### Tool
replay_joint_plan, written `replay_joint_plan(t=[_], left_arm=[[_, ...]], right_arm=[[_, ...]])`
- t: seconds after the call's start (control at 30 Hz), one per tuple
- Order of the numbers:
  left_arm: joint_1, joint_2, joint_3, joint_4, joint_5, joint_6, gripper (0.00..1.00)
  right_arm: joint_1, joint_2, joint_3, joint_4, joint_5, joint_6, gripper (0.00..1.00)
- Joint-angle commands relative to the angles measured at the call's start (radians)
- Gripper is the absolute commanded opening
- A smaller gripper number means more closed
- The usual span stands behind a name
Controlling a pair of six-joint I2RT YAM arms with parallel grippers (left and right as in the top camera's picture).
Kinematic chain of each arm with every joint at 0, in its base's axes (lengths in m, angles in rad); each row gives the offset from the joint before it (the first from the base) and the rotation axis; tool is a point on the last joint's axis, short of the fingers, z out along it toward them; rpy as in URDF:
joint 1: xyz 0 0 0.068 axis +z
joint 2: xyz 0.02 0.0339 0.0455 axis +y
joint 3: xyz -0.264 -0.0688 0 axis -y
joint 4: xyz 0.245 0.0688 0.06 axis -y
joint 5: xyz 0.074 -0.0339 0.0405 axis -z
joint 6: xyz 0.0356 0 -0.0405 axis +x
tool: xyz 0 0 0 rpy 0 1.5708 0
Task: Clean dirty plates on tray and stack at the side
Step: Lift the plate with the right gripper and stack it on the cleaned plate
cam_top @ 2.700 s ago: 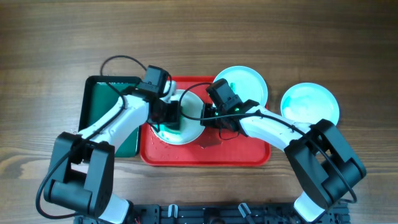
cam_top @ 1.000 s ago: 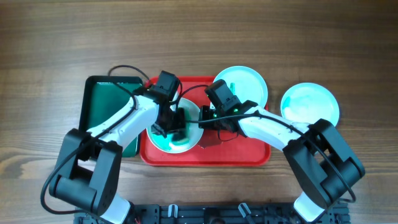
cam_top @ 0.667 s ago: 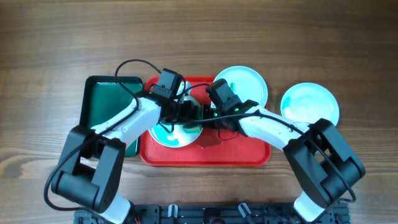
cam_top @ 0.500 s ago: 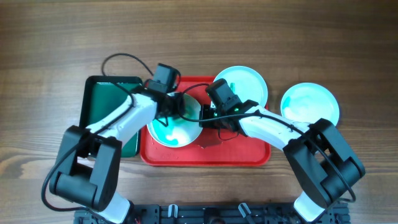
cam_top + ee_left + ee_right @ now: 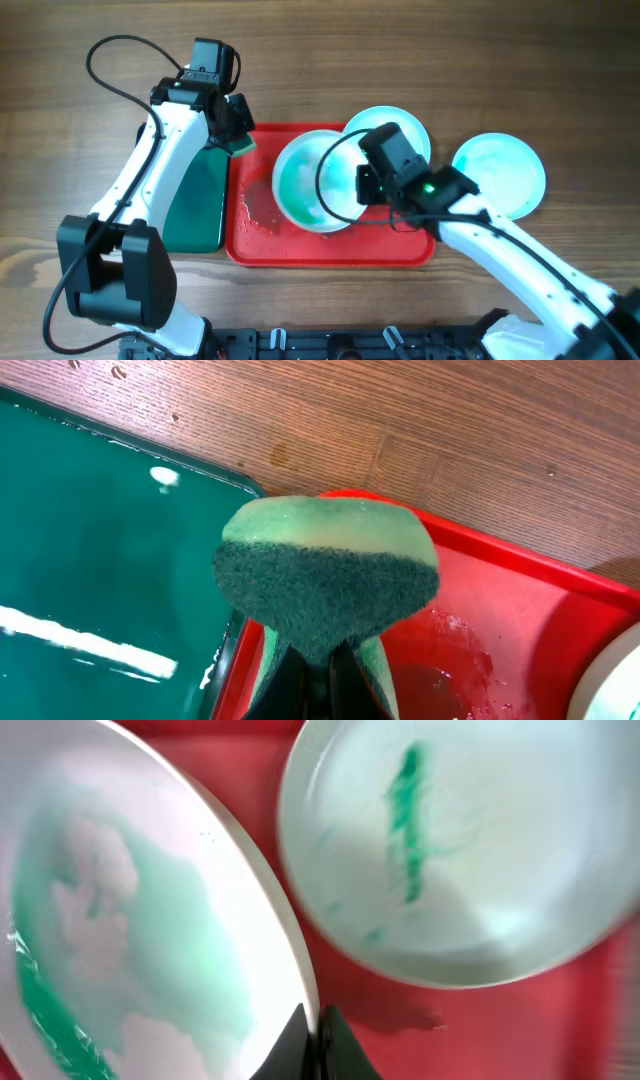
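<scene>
Firmly clenched at the right end effector (image 5: 312, 1038): a thin pinch on the very rim of one plate (image 5: 150, 920), teal film and pale patches across its face. Held over the red tray (image 5: 330, 252), apparently tipped up off the tray floor, though hard to say how far. Just beside it, a second plate (image 5: 402, 122) with a teal streak, lying over the tray's far right corner. Past that, well clear of the tray on the wooden surface (image 5: 400, 50), a third plate (image 5: 500, 172) with a teal wash. Over on the other side, left end effector (image 5: 318, 678) closed on a green sponge (image 5: 325, 575), dark scouring face toward the wrist camera, hovering above the seam between the red tray and the dark green tray (image 5: 80, 560). Judging by looks: stiff, light plates, likely hard plastic or melamine, so no flex under a pinch but little friction either, worse with a wet film and with droplets (image 5: 255, 212) on the tray floor. Best taken at the rim, one finger above and one below, as deep over the lip as possible. Expect swing about a single pinch point, so carry slow and level. Set down flat rather than dropped, centred on the plate at the side to keep a stack from sliding.
</scene>
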Motion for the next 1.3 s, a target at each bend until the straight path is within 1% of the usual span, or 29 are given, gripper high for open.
replay_joint_plan(t=[0.0,0.1,0.2,0.27,0.4,0.47,0.53,0.6,0.8,0.87,0.93,1.0,1.07,1.1,1.13,1.17,1.27], left_arm=[[0.002,-0.005,0.01,0.0,0.015,0.004,0.04],[0.002,-0.005,0.01,0.0,0.035,0.004,0.04],[0.002,-0.005,0.01,-0.001,0.035,0.004,0.04],[0.002,-0.005,0.01,-0.001,0.036,0.004,0.04],[0.002,-0.005,0.01,-0.001,0.036,0.004,0.04],[0.002,-0.005,0.01,-0.001,0.036,0.004,0.04],[0.002,-0.005,0.01,-0.002,0.036,0.004,0.04],[0.002,-0.005,0.01,-0.002,0.035,0.004,0.04],[0.002,-0.005,0.01,-0.005,0.035,0.004,0.04],[0.002,-0.005,0.01,-0.005,0.035,0.004,0.04],[0.002,-0.005,0.01,-0.005,0.035,0.004,0.04],[0.002,-0.005,0.01,-0.005,0.035,0.004,0.04],[0.002,-0.005,0.01,-0.006,0.036,0.004,0.04],[0.002,-0.005,0.01,-0.008,0.036,0.004,0.04],[0.002,-0.005,0.01,-0.01,0.036,0.004,0.04],[0.002,-0.005,0.01,-0.014,0.039,0.005,0.04],[0.002,-0.005,0.01,-0.032,0.058,0.005,0.04]], right_arm=[[0.049,-0.048,0.021,-0.008,0.302,-0.076,0.04],[0.134,-0.051,0.022,-0.01,0.487,-0.137,0.04],[0.275,-0.051,0.023,-0.001,0.807,-0.235,0.04],[0.333,-0.051,0.023,0.023,0.914,-0.304,0.04],[0.438,-0.05,0.023,0.156,1.094,-0.504,0.04],[0.488,-0.049,0.023,0.276,1.205,-0.652,0.04],[0.507,-0.049,0.023,0.359,1.254,-0.754,0.04],[0.513,-0.049,0.023,0.401,1.266,-0.8,0.04],[0.513,-0.049,0.023,0.409,1.272,-0.784,0.04],[0.513,-0.049,0.023,0.38,1.233,-0.726,0.04],[0.513,-0.049,0.023,0.313,1.148,-0.632,0.04],[0.507,-0.049,0.023,0.166,0.961,-0.4,0.04],[0.465,-0.05,0.023,0.044,0.746,-0.147,0.04],[0.44,-0.053,0.023,0.019,0.668,-0.086,0.04],[0.412,-0.057,0.023,0.004,0.586,-0.047,0.04],[0.361,-0.069,0.023,-0.009,0.46,-0.021,0.04],[0.19,-0.115,0.023,-0.037,0.191,-0.015,0.04]])
